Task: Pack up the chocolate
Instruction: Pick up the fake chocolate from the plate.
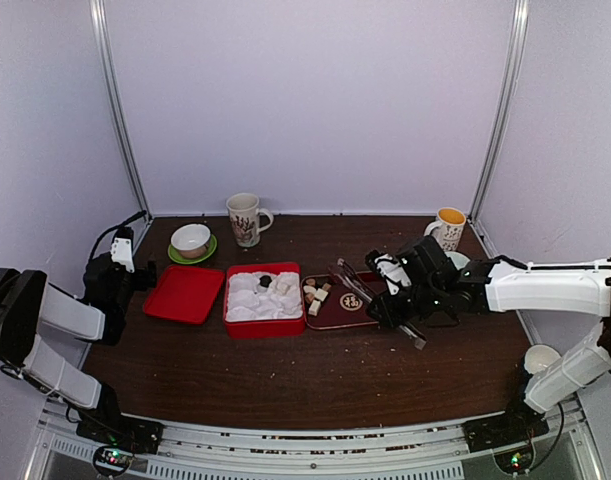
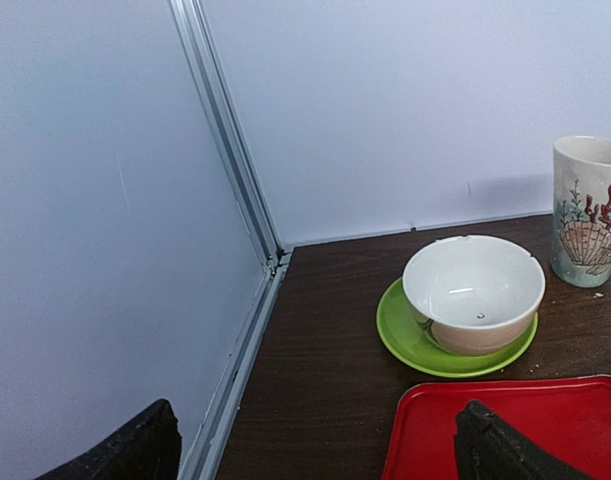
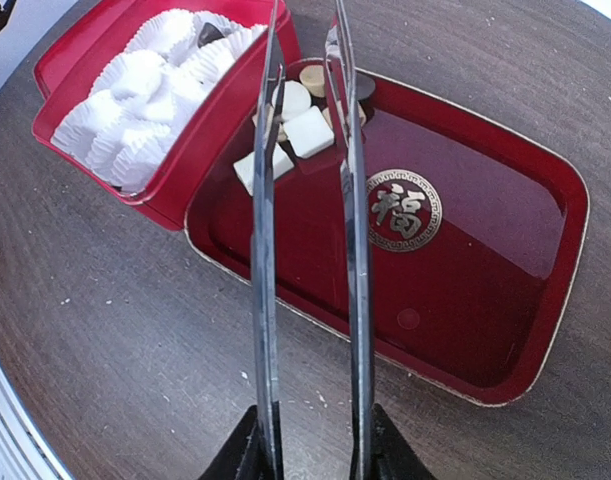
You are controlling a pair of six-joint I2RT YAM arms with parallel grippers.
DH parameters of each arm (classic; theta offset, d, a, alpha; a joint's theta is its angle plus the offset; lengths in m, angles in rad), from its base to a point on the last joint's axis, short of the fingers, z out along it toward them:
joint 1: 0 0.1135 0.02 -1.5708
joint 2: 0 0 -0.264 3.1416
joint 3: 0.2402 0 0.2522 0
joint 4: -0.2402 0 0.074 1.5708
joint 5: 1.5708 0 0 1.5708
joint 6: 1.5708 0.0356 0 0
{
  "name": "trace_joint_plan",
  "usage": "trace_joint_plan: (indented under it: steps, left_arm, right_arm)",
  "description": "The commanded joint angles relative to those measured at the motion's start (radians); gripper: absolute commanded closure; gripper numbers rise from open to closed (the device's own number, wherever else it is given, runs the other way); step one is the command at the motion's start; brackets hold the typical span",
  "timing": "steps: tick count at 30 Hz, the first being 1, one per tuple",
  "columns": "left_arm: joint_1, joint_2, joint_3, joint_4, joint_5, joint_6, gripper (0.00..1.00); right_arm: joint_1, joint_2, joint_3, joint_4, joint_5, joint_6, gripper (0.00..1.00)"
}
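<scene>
Several pieces of chocolate (image 3: 307,130), cream cubes and brown lumps, lie in the far corner of a dark red tray (image 3: 465,250). Beside it stands a red box (image 3: 180,150) lined with white paper cups, and a dark piece (image 3: 210,33) sits in one cup. My right gripper (image 3: 313,455) is shut on metal tongs (image 3: 264,250). The tongs' two arms stand apart and reach over the pieces toward the box. From above, the right gripper (image 1: 395,292) hangs over the tray's right end (image 1: 360,318). My left gripper (image 2: 320,440) is open at the table's left, just left of a red lid (image 2: 545,420).
A white bowl on a green saucer (image 1: 191,241) and a shell-patterned mug (image 1: 245,219) stand at the back left. A yellow-lined mug (image 1: 448,226) is at the back right, and a white cup (image 1: 541,357) sits near the right arm's base. The red lid (image 1: 185,293) lies left of the box.
</scene>
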Motion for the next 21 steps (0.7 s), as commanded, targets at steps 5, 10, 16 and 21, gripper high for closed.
trace_joint_plan:
  steps: [5, 10, 16, 21]
  left_arm:
    - [0.006, -0.001, -0.003, 0.035, 0.01, 0.006, 0.02]
    - [0.005, -0.001, -0.003, 0.035, 0.01, 0.006, 0.02]
    - [0.006, -0.001, -0.003, 0.035, 0.01, 0.006, 0.02]
    - [0.006, -0.001, -0.003, 0.035, 0.01, 0.006, 0.02]
  right_arm:
    - [-0.022, -0.027, 0.015, -0.051, 0.0, -0.022, 0.69]
    - [-0.028, -0.009, 0.021, -0.072, -0.001, -0.03, 0.69]
    - [-0.032, 0.018, 0.034, -0.119, -0.014, -0.018, 0.69]
    - [-0.033, 0.029, 0.051, -0.131, -0.024, -0.017, 0.69]
